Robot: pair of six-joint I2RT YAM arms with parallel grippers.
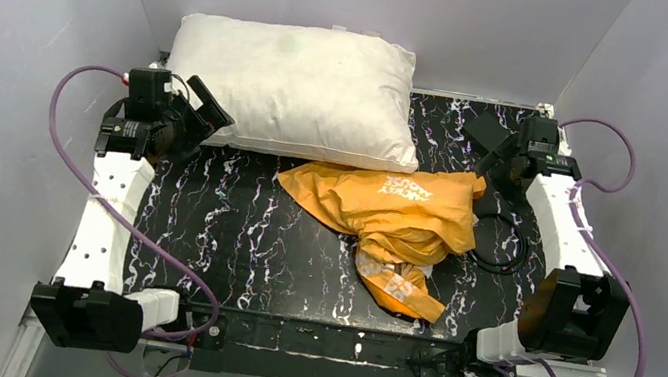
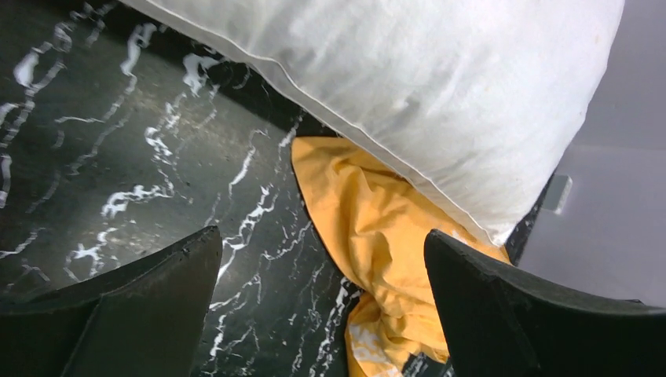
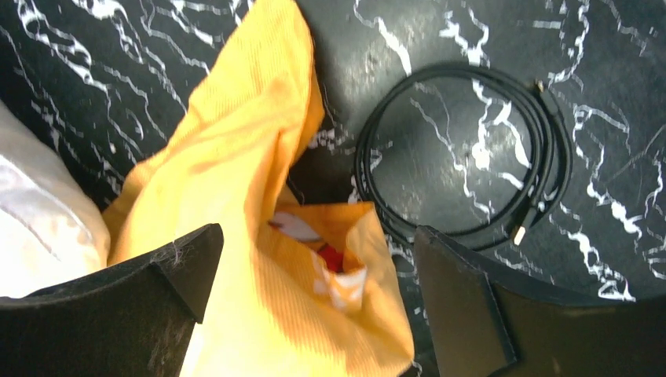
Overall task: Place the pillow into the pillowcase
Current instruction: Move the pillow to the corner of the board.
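Observation:
The off-white pillow [image 1: 297, 89] lies at the back of the table, left of centre. In front of it the orange pillowcase [image 1: 393, 216] lies crumpled, white lettering facing up, its far edge tucked under the pillow's front corner [image 2: 440, 102]. My left gripper [image 1: 203, 114] hovers open beside the pillow's left front corner, nothing between its fingers. My right gripper [image 1: 491, 141] stands open just behind the pillowcase's right corner. In the right wrist view the pillowcase [image 3: 259, 204] lies below the open jaws, its mouth gaping, untouched by the fingers [image 3: 463, 290].
A coiled black cable [image 1: 501, 243] lies on the marble-patterned table [image 1: 232, 233] right of the pillowcase, also in the right wrist view as a cable [image 3: 463, 149]. Grey walls close in the left, back and right sides. Purple cables loop beside both arms.

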